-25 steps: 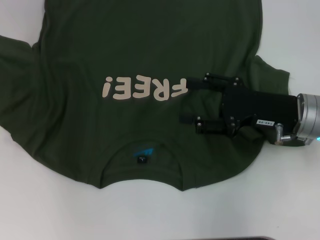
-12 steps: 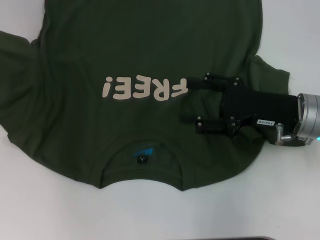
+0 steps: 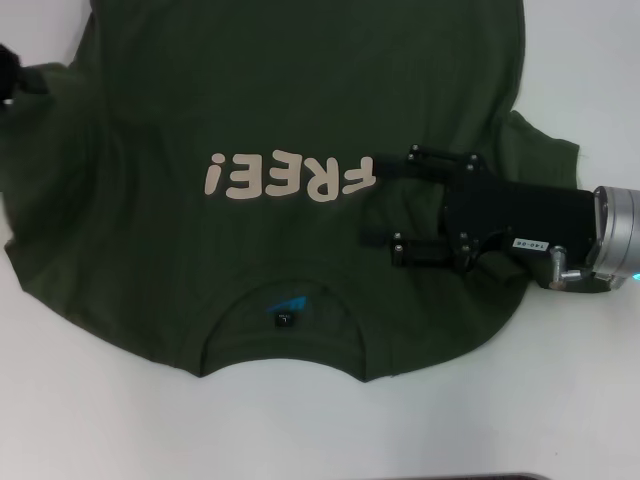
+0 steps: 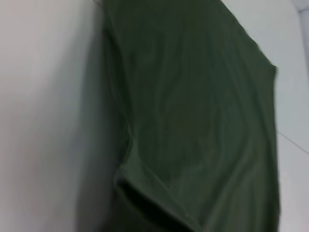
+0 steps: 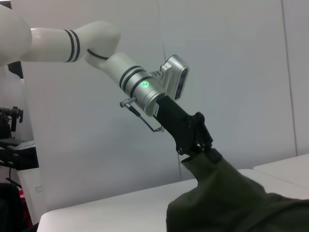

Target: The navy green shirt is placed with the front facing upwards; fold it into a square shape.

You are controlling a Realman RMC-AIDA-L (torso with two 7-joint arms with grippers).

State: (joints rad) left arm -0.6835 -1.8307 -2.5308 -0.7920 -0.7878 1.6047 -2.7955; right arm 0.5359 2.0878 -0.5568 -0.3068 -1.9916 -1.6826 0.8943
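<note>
From the head camera, the navy green shirt [image 3: 290,150] lies lettering-up on a white table [image 3: 560,400], the right gripper [image 3: 372,201] held above it with fingers spread wide. The left wrist camera shows hanging green cloth and the white table. The right wrist camera catches the left gripper [image 5: 205,151] pinching a lifted shirt edge.

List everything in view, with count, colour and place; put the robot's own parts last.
navy green shirt: one, dark olive green, spread front up across the table, collar toward the robot, one sleeve lifted.
FREE! lettering: one, cream, on the shirt's chest.
label: one, blue, inside the collar.
table: one, white, under the shirt.
right gripper: one, black, fingers apart, over the shirt beside the lettering.
left gripper: one, black, closed on the shirt's sleeve, raised above the table.
</note>
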